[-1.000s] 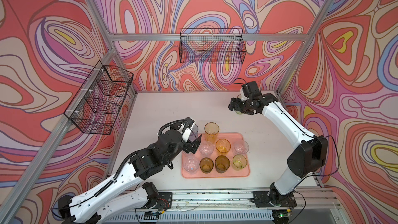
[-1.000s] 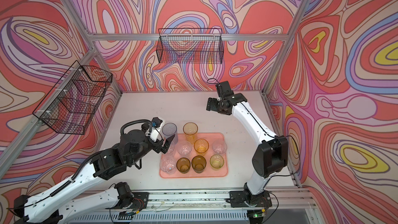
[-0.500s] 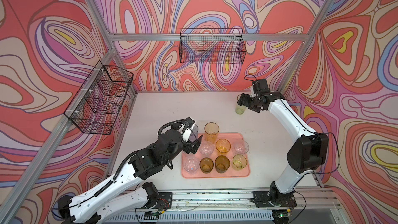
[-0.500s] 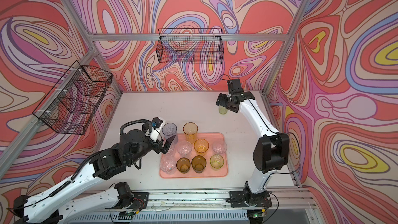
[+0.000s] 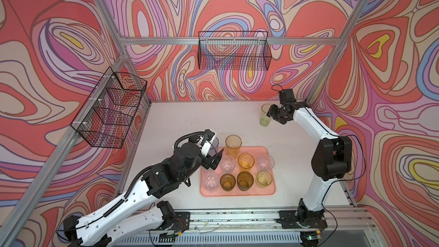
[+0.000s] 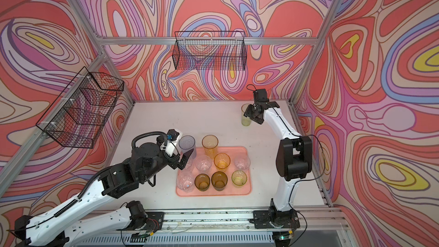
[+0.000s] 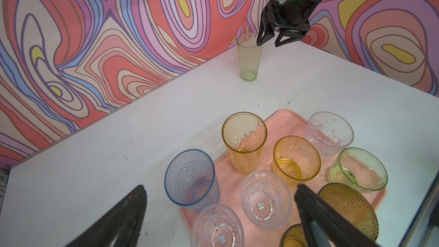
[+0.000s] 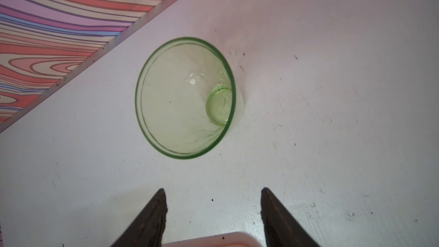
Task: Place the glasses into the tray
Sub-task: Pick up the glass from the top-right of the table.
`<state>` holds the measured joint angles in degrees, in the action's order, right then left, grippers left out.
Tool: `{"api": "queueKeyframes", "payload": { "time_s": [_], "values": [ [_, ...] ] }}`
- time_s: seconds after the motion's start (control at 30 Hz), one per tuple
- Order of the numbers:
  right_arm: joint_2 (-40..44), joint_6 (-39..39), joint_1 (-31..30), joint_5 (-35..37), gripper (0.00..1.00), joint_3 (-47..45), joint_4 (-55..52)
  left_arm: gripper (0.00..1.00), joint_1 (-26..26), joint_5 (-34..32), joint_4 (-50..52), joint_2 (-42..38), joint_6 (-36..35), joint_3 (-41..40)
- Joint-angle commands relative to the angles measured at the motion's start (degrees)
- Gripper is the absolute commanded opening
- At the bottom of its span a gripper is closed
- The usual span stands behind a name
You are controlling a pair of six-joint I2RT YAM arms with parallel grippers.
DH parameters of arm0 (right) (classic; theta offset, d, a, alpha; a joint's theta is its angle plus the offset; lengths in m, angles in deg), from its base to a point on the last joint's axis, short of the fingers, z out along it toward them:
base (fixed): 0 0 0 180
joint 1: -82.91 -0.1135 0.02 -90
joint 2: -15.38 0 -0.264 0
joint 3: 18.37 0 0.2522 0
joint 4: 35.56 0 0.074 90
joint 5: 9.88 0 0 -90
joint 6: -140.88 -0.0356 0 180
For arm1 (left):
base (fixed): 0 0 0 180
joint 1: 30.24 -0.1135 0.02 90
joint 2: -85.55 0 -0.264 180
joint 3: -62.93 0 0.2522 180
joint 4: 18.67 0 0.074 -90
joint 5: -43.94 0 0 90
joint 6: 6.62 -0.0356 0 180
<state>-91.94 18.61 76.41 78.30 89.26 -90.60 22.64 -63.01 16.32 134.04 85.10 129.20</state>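
The pink tray (image 5: 237, 192) (image 6: 213, 192) holds several glasses: amber (image 5: 233, 144), clear (image 5: 227, 162), brown (image 5: 245, 180) and yellow-green (image 5: 264, 178). A tall blue-grey glass (image 7: 191, 179) (image 6: 187, 144) stands at the tray's far left corner; I cannot tell whether it is on the tray. My left gripper (image 7: 221, 188) (image 5: 213, 158) hovers open over that corner, holding nothing. A tall green glass (image 5: 265, 115) (image 8: 185, 98) (image 7: 248, 60) stands alone on the table at the far right. My right gripper (image 8: 213, 193) (image 5: 273, 115) is open just beside it, with the glass beyond its fingertips.
Black wire baskets hang on the back wall (image 5: 234, 53) and the left wall (image 5: 111, 108). Aluminium posts frame the white table (image 5: 190, 119). The patterned wall stands close behind the green glass. Both arm bases sit on a rail (image 5: 237, 219) along the front edge.
My right gripper has drawn back from the green glass towards the right wall, and its jaws have narrowed. The glass stays standing on the table. The left arm has not moved.
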Motion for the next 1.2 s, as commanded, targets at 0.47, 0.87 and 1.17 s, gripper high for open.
{"api": "queueKeyframes", "payload": {
  "time_s": [0.47, 0.87, 1.17],
  "values": [
    [-4.43, -1.92, 2.04, 0.50, 0.52, 3.15, 2.96, 1.00, 0.05, -0.02, 1.24, 0.64, -0.14, 1.64],
    [-6.81, -2.41, 2.81, 0.04, 0.48, 4.59, 3.37, 1.00, 0.05, -0.36, 1.46, 1.08, -0.23, 1.80],
    [-8.03, -1.88, 2.86, 0.23, 0.39, 5.45, 2.93, 1.00, 0.03, -0.67, 1.47, 1.35, -0.33, 1.83]
  ]
}}
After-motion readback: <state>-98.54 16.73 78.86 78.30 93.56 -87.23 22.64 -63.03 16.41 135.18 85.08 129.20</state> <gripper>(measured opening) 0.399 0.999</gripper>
